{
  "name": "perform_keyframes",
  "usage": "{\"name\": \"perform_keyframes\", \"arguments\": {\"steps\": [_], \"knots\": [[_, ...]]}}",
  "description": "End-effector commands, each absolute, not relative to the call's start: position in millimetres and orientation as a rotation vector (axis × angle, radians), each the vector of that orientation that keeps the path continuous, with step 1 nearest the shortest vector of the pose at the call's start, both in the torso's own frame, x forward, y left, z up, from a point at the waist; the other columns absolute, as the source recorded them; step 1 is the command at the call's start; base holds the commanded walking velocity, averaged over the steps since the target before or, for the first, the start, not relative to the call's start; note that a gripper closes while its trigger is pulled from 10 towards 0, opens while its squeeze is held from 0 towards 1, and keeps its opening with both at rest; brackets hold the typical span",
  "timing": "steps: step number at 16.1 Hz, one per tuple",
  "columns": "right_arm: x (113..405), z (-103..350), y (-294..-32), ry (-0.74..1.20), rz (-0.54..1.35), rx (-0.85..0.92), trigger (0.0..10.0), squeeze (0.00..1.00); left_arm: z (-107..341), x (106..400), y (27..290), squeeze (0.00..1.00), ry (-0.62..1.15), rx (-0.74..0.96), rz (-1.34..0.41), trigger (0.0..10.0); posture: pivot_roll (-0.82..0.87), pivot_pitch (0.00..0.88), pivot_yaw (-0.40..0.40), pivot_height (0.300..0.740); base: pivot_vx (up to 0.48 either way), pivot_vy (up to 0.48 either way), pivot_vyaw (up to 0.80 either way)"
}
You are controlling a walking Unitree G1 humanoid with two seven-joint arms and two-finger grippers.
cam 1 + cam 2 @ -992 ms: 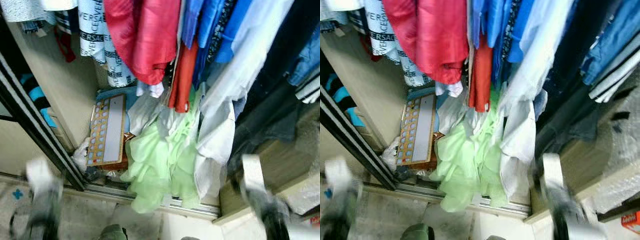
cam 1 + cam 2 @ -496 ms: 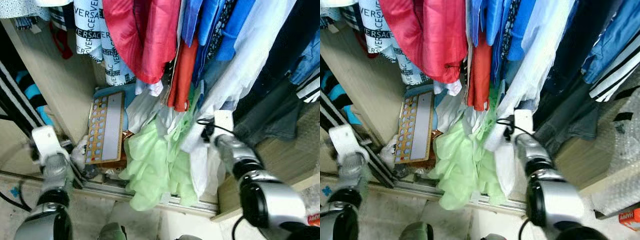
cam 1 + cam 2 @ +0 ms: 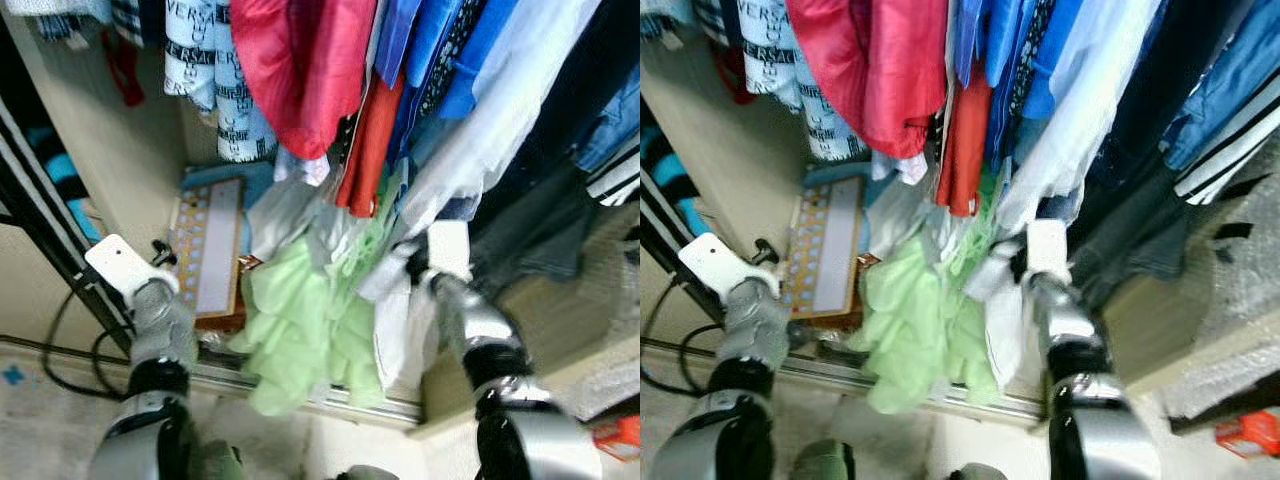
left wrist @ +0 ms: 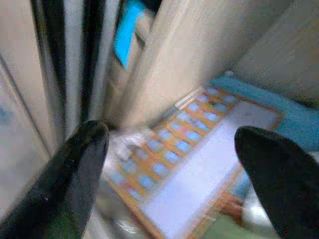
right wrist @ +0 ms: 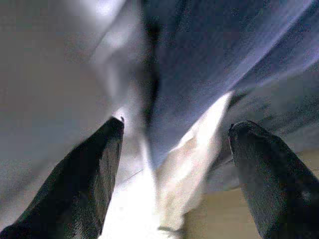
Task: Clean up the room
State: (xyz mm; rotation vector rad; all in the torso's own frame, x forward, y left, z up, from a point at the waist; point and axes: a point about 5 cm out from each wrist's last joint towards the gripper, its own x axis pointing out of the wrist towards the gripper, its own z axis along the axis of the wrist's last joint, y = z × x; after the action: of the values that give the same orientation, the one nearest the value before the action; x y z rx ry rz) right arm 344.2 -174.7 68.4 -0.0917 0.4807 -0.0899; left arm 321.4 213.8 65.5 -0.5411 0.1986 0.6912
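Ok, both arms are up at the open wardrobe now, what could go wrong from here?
Three risks, as I judge them:
1. The right gripper, fingers open, is in among the hanging white garment; it may snag or drag it.
2. The left gripper, open, points at the patterned board beside the sliding door frame; the arm could knock the frame.
3. The pale green cloth spills over the door track and could jam the door.

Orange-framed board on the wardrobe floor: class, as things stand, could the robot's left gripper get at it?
Probably yes. The left gripper is open and aimed at the orange-framed board, with nothing between its fingers and the board. The pale green garment lies beside the board, not over its near end.
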Motion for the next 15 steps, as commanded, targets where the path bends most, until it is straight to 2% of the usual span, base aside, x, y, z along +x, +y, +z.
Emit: {"name": "perform_keyframes", "arguments": {"steps": [1,3,4,5,6,8,9,10,11,12,15], "knots": [[351,80,-174,0.455,-0.091,-0.085,10.0,0.0,63,325,197,0.0,0.249,-0.827,0.709,10.0,-0.06,0.0,-0.206,0.74,0.0,0.0,0.0],[355,90,-163,0.421,-0.04,-0.106,10.0,0.0,64,323,184,0.0,0.249,-0.633,0.643,10.0,-0.04,0.0,-0.242,0.74,0.0,0.0,0.0],[358,96,-154,0.376,0.0,-0.135,10.0,0.0,80,328,182,0.0,0.176,-0.264,0.546,10.0,-0.02,0.0,-0.249,0.74,0.0,0.0,0.0],[359,98,-146,0.348,0.028,-0.125,10.0,0.0,84,329,176,0.0,0.152,-0.209,0.485,10.0,-0.02,0.0,-0.241,0.74,0.0,0.0,0.0],[361,101,-140,0.323,0.048,-0.131,10.0,0.0,85,329,173,0.0,0.135,-0.086,0.442,10.0,-0.02,0.0,-0.22,0.74,0.0,0.0,0.0],[362,104,-135,0.298,0.071,-0.109,10.0,0.0,92,331,169,0.0,0.098,-0.057,0.335,10.0,-0.03,0.0,-0.186,0.74,0.0,0.0,0.0],[359,107,-135,0.273,0.117,-0.078,10.0,0.0,102,330,163,0.0,0.013,0.056,0.154,10.0,-0.03,0.0,-0.158,0.74,0.0,0.0,0.0],[352,107,-140,0.26,0.139,-0.062,10.0,0.0,107,323,164,0.0,-0.057,0.259,0.053,10.0,-0.04,0.0,-0.133,0.74,0.0,0.0,0.0],[350,107,-140,0.257,0.141,-0.062,10.0,0.0,108,321,164,0.0,-0.07,0.296,0.04,10.0,-0.04,0.0,-0.133,0.74,0.0,0.0,0.0],[337,106,-156,0.225,0.133,-0.094,10.0,0.0,109,305,168,0.0,-0.145,0.432,-0.031,10.0,-0.05,0.0,-0.097,0.74,0.0,0.0,0.0],[312,96,-187,0.201,0.074,-0.127,10.0,0.0,99,275,183,0.0,-0.169,0.562,-0.013,10.0,-0.07,0.0,-0.067,0.74,0.0,0.0,0.0]]}}
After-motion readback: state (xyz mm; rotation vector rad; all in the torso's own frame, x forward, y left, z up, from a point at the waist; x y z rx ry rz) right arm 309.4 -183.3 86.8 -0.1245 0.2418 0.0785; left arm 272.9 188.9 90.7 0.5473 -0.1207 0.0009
